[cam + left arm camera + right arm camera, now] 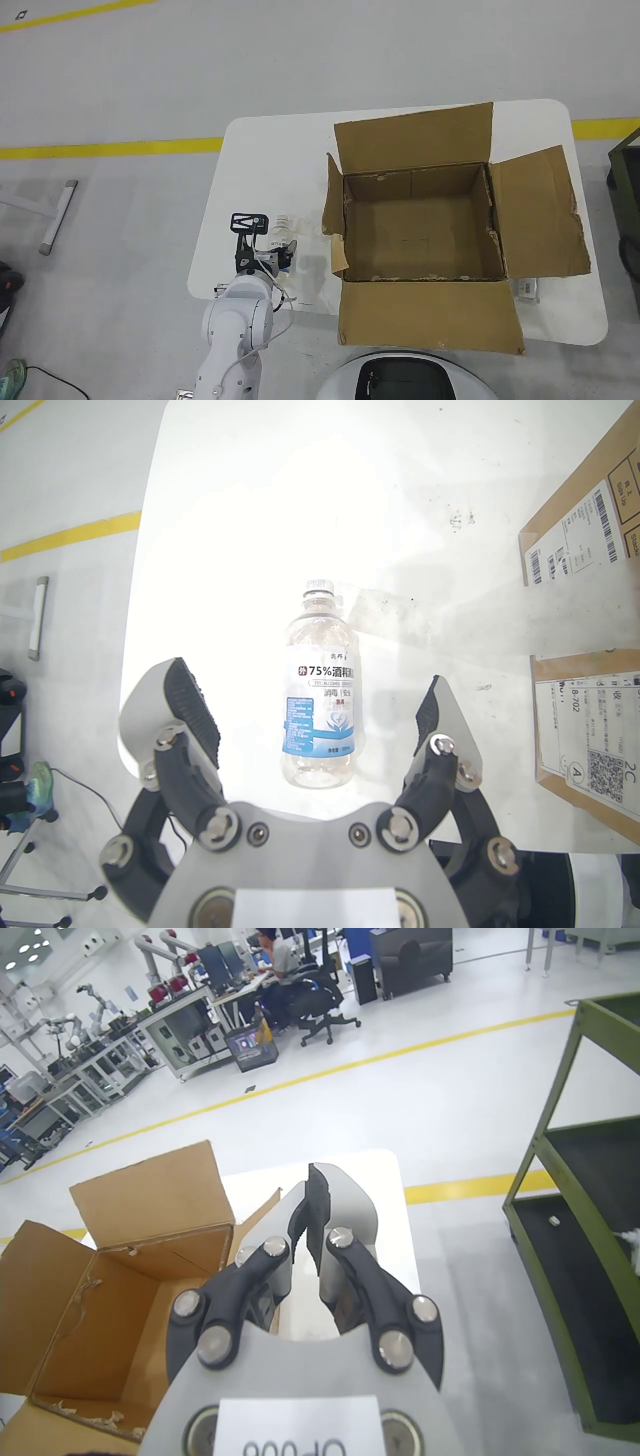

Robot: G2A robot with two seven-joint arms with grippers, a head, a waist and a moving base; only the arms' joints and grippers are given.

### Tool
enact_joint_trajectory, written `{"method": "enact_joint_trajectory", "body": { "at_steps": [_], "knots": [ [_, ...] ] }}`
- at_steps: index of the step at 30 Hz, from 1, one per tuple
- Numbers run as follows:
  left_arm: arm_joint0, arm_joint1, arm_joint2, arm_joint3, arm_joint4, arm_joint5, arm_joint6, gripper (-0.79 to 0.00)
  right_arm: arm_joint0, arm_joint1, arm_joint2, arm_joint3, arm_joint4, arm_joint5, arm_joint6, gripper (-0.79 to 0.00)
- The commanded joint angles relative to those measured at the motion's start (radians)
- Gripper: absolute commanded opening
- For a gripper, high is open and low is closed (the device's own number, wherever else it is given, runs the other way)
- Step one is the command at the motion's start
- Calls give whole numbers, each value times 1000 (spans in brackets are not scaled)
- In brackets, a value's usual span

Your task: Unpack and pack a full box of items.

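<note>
A clear alcohol bottle [320,690] with a white cap and a blue-and-white label lies flat on the white table [240,525], cap pointing away from my left gripper [315,700]. That gripper is open, its two black-padded fingers [192,705] standing either side of the bottle's lower half and clear of it. From above, the bottle [281,228] lies just left of the open cardboard box [425,230], with the left gripper [262,243] at it. My right gripper [312,1200] is shut with nothing in it, held up near the box [125,1288], whose inside looks bare.
The box's four flaps [540,210] are spread over the table's right half. A small white item [527,290] lies by the box's right near corner. A green shelf cart [575,1238] stands on the floor beyond the table's right end.
</note>
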State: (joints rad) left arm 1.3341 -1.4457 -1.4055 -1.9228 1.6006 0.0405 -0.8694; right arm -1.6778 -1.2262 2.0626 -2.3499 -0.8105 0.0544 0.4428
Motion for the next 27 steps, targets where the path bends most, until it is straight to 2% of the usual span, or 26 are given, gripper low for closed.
{"method": "enact_joint_trajectory", "body": {
  "at_steps": [1,7,15,17,19,21,27],
  "knots": [
    [0,0,0,0,0,0,0,0,26,3,-40,0,-27,-4,13,-785],
    [0,0,0,0,0,0,0,0,77,6,-126,0,-59,20,41,-785],
    [5,2,1,3,11,-3,43,0,77,6,-126,0,-59,20,41,-785],
    [3,3,5,12,27,-9,56,0,69,7,-149,12,-42,-35,26,-785],
    [-3,2,2,25,-7,-10,56,0,67,5,-159,43,-32,-56,-23,-785],
    [-11,8,-2,50,38,-55,68,0,67,4,-173,60,-28,-97,-91,-785],
    [-35,14,-22,117,59,-93,64,0,39,-1,-199,93,-24,-159,-247,-785]
  ]
}}
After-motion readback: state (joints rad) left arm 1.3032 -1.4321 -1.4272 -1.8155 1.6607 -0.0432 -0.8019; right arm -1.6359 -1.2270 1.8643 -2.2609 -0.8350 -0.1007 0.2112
